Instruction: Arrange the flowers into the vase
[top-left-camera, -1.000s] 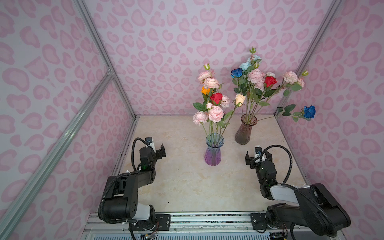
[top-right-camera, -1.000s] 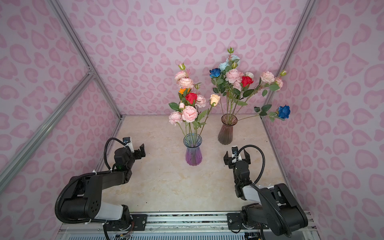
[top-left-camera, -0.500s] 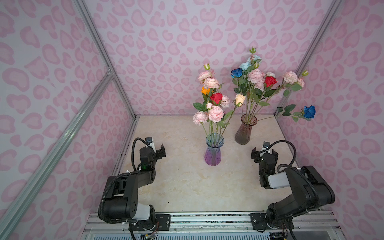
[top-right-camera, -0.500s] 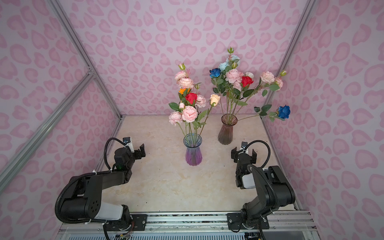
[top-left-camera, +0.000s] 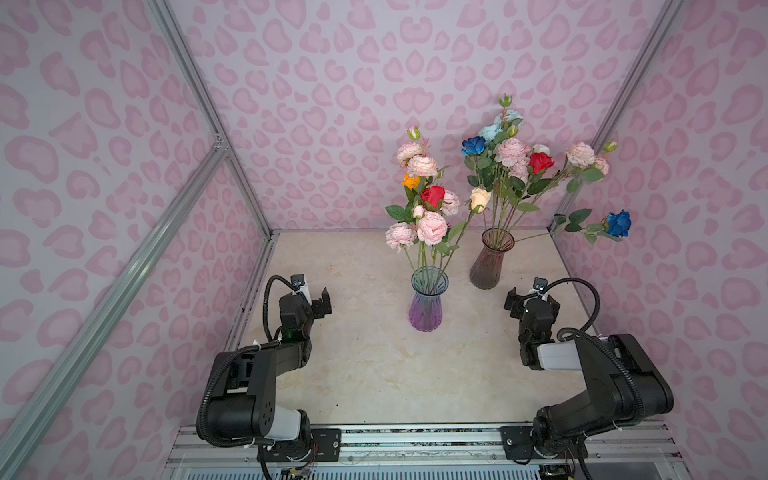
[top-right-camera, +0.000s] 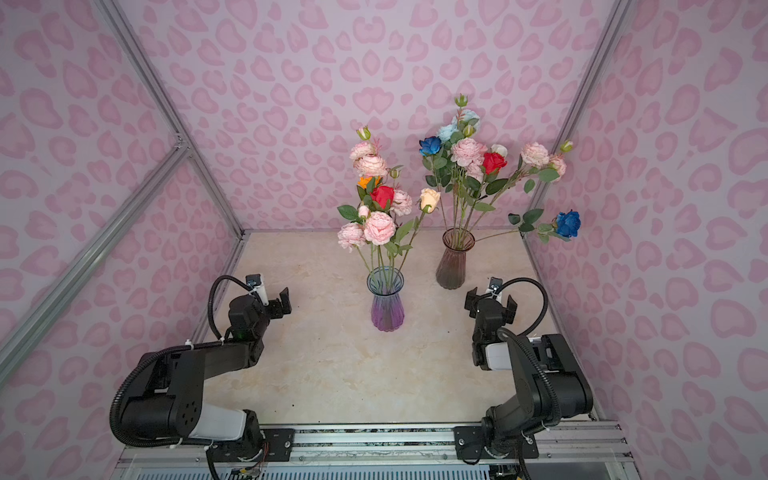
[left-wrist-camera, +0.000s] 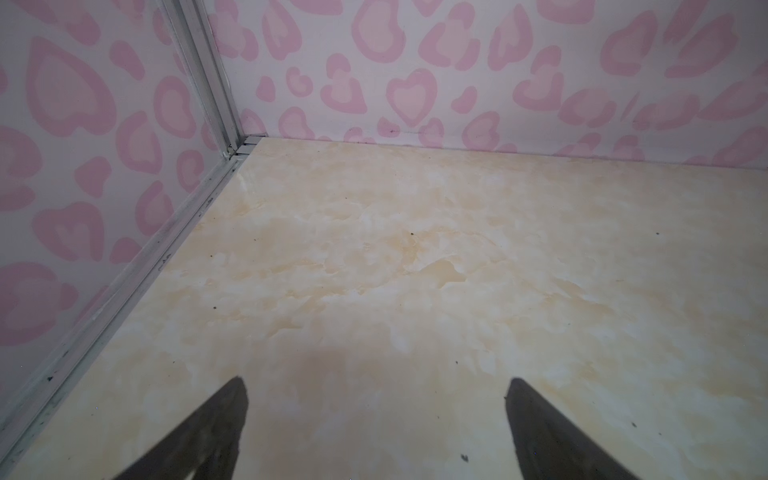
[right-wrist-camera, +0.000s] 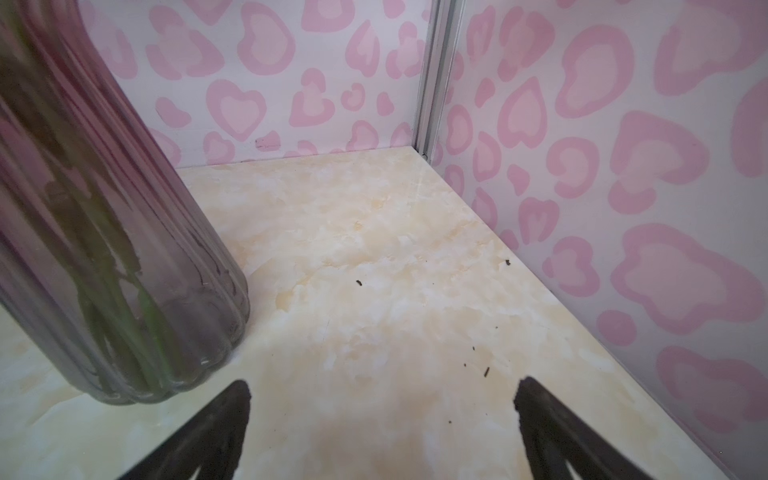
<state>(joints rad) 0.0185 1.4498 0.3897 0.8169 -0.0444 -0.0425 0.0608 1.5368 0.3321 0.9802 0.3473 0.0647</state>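
Pink heart-patterned walls (top-left-camera: 332, 83) close in a cream marbled tabletop (top-left-camera: 374, 365) in both top views. Near the middle stands a purple vase (top-left-camera: 429, 307) holding pink, red, orange and peach flowers (top-left-camera: 430, 226). Behind it and to the right, a brown vase (top-left-camera: 489, 266) carries a second bunch (top-left-camera: 513, 153) of pink, red, dark blue and pale blue heads. One dark blue rose (top-left-camera: 619, 223) leans far out of the brown vase toward the right wall. The left gripper (top-left-camera: 316, 297) hangs near the left wall, well apart from both vases, with its jaws spread. The right gripper (top-left-camera: 532, 301) sits near the brown vase's base, on its right, and its jaws are spread too.

From the left wrist, two dark fingers (left-wrist-camera: 199, 436) stand wide apart over bare marbled surface, facing a wall corner with an aluminium post (left-wrist-camera: 208, 83).

From the right wrist, the fingers (right-wrist-camera: 561, 436) are equally wide apart. The ribbed brown vase (right-wrist-camera: 104, 249) looms just beside one of them, with a sliver of tabletop showing between. Green stems (right-wrist-camera: 124, 291) show through its glass.
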